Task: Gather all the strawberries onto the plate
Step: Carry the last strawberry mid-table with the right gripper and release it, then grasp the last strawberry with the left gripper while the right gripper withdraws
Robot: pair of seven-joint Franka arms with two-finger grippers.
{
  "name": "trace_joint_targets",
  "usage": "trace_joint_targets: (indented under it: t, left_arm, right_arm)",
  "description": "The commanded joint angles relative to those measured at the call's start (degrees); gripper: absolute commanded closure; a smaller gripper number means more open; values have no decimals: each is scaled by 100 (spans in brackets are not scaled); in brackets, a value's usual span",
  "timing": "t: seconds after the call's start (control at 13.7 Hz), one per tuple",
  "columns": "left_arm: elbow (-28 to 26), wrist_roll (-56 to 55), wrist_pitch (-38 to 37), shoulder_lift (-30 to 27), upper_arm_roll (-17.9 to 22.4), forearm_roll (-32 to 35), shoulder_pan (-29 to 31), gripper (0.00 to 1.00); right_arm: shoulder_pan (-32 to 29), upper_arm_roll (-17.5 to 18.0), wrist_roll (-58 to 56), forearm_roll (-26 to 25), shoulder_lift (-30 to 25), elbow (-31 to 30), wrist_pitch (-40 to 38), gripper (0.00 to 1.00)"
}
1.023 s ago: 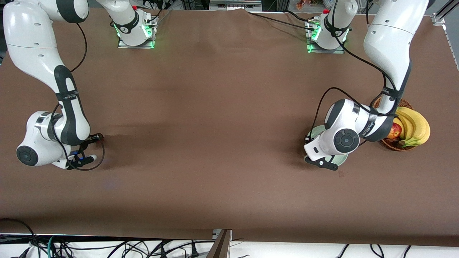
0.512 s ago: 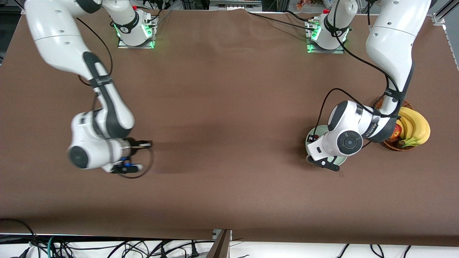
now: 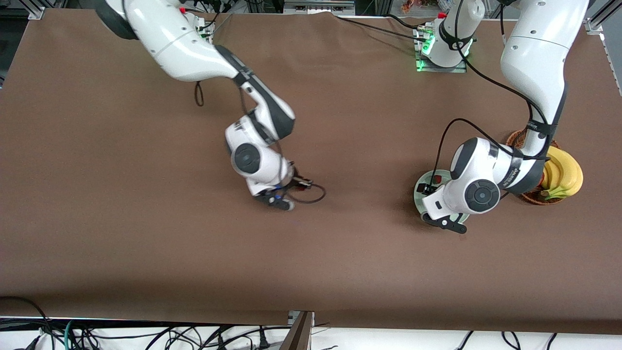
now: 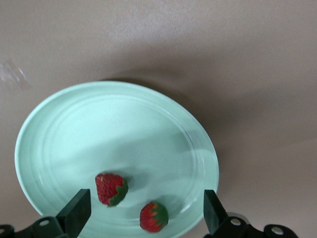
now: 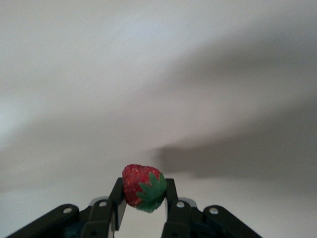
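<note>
gripping strawberry (image 5: pixel 142 187), right gripper (image 5: pixel 143 206)

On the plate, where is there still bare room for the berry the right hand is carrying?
The plate is bare across its middle and most of the rim. It is crowded only where two strawberries lie, under the open left hand. The right hand, shut on the third strawberry, is over bare cloth mid-table.
</note>
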Motion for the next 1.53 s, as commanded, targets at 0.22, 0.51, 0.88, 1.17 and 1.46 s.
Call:
trace_joint_targets:
  t: [0.22,0.51,0.88,1.17,1.46]
  left_arm:
    - [286,-624,-459,-90,-114,-1139,-30,0]
    - [295,-1908,-407,-29,-149,-1431,-486,0]
    - [216,-2523,145,156,-141,-2001,-934,0]
    - [207,-4489,1084,436,-140,-2073,-1479,0]
    - [198,-5900,2080,727,-97,-2011,-1990,0]
  right_arm:
    - [453,-33,399,105,277,64,846,88]
    - [384,-77,303,35,172,195,821,0]
    - [-695,-86,-1309,-18,-381,1091,-2038,0]
    - [-1890,-94,-3200,-26,-926,1092,-3702,0]
    - [-2823,-156,-4713,-482,-1418,1092,-4969,0]
